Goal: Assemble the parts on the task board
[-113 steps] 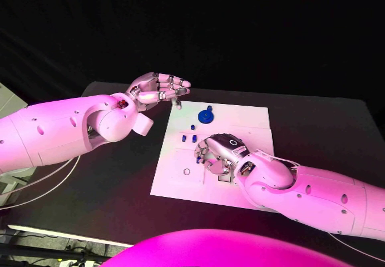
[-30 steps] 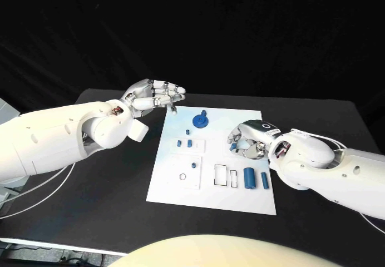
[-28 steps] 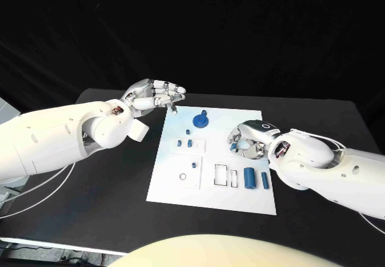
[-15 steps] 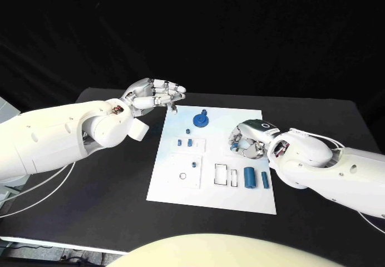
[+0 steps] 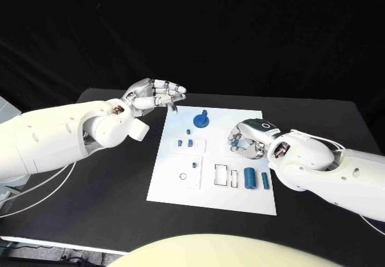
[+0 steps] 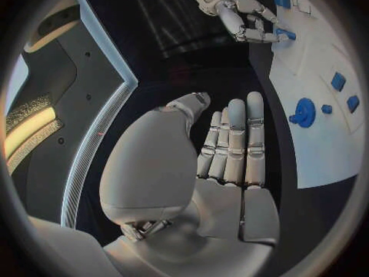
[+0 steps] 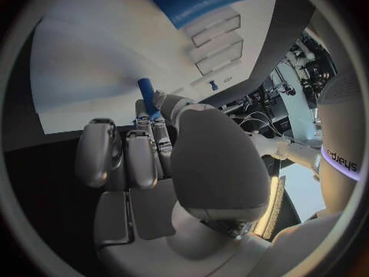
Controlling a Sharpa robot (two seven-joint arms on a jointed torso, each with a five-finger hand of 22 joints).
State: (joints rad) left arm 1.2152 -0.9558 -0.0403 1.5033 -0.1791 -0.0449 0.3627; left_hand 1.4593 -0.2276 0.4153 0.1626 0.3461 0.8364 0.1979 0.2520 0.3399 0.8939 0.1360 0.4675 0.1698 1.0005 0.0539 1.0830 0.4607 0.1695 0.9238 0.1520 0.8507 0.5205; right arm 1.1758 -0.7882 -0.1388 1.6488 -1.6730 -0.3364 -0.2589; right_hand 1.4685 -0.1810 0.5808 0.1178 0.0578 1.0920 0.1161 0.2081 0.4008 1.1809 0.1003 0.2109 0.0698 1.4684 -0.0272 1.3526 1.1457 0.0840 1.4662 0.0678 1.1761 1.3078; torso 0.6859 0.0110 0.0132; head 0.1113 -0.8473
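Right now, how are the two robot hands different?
The right robot hand pinches a small blue peg; the left robot hand holds nothing. The right robot hand hangs over the white task board; the left robot hand sits off its far corner, over the black table. Both are silver, on white arms.

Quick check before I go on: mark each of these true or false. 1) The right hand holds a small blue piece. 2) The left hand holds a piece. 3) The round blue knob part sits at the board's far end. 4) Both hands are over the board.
1) True: the right hand pinches a small blue peg.
2) False: the left hand holds nothing.
3) True: the round blue knob part sits near the far end of the white task board.
4) False: the left hand hovers off the board's far left corner.
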